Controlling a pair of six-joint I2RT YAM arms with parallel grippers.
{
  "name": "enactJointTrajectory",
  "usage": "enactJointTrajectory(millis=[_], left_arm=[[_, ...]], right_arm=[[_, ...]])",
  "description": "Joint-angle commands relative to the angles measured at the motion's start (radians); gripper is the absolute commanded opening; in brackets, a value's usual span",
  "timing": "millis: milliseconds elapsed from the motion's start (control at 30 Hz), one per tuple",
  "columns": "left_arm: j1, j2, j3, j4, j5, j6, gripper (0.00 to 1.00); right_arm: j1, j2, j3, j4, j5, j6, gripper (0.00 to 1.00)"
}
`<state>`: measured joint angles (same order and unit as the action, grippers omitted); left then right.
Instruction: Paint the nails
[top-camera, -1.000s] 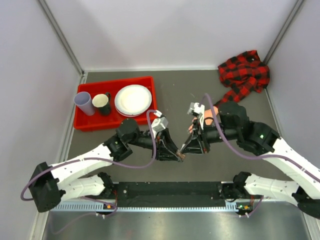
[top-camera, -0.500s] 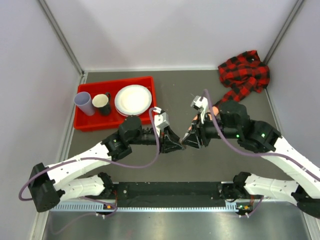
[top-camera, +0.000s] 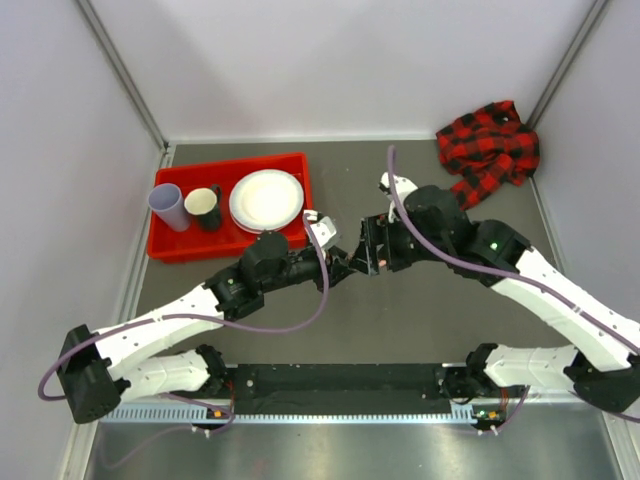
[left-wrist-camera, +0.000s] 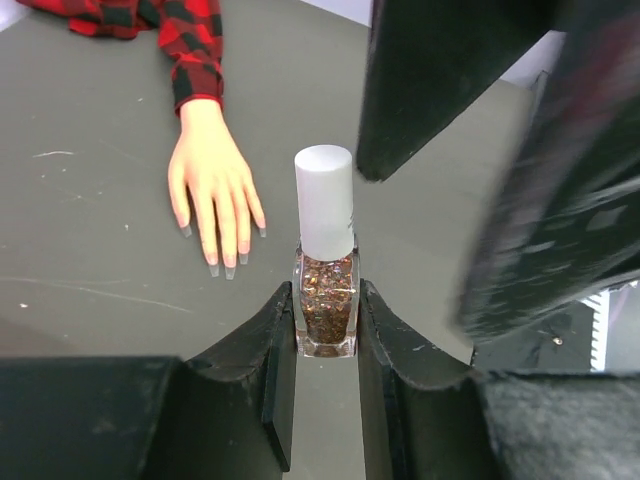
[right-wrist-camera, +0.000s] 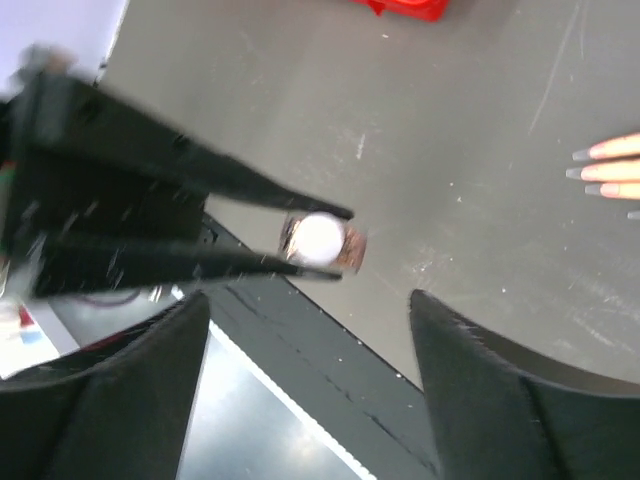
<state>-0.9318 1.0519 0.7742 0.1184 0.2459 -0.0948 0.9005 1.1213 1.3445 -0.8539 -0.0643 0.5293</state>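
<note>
A small clear bottle (left-wrist-camera: 326, 310) of brown glitter polish with a white cap (left-wrist-camera: 324, 200) stands upright between the fingers of my left gripper (left-wrist-camera: 322, 330), which is shut on its glass body. The peach mannequin hand (left-wrist-camera: 208, 175) lies flat on the table beyond it, with long pale nails (left-wrist-camera: 228, 270) at its fingertips and a red-and-black plaid sleeve (left-wrist-camera: 195, 60). My right gripper (right-wrist-camera: 308, 298) hangs open just above the cap (right-wrist-camera: 320, 238), touching nothing. The nails (right-wrist-camera: 582, 172) also show at that view's right edge. From above, both grippers (top-camera: 352, 264) (top-camera: 372, 252) meet mid-table, and the right arm hides the hand.
A red tray (top-camera: 170, 245) at the left holds a lilac cup (top-camera: 167, 205), a dark cup (top-camera: 203, 207) and a white plate (top-camera: 266, 199). The plaid shirt (top-camera: 490, 145) lies bunched in the far right corner. A black rail (top-camera: 340, 378) runs along the near edge.
My right gripper has opened and let go of the cap. Both grippers have moved away from the near edge toward mid-table, the left still holding the bottle.
</note>
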Motion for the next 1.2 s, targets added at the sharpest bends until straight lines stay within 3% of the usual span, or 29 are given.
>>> enactJointTrajectory(millis=[0,67,667,933,1167], left_arm=[[-0.007,-0.016,-0.004,0.029,-0.037,0.032,0.0],[-0.01,-0.01,-0.001,0.018,-0.045,0.036,0.0],[-0.041,0.005,0.0,-0.017,-0.076,0.075,0.0],[-0.055,0.014,0.013,-0.057,-0.096,0.087,0.0],[-0.056,0.005,0.014,-0.056,-0.092,0.087,0.0]], right_arm=[[0.014,0.041,0.019,0.032,0.046,0.112,0.74],[0.012,0.044,0.001,0.056,0.05,0.136,0.67],[0.012,0.12,0.073,0.039,0.133,0.117,0.41],[0.012,0.117,0.085,0.006,0.143,0.101,0.33],[0.012,0.121,0.071,0.003,0.106,0.101,0.33]])
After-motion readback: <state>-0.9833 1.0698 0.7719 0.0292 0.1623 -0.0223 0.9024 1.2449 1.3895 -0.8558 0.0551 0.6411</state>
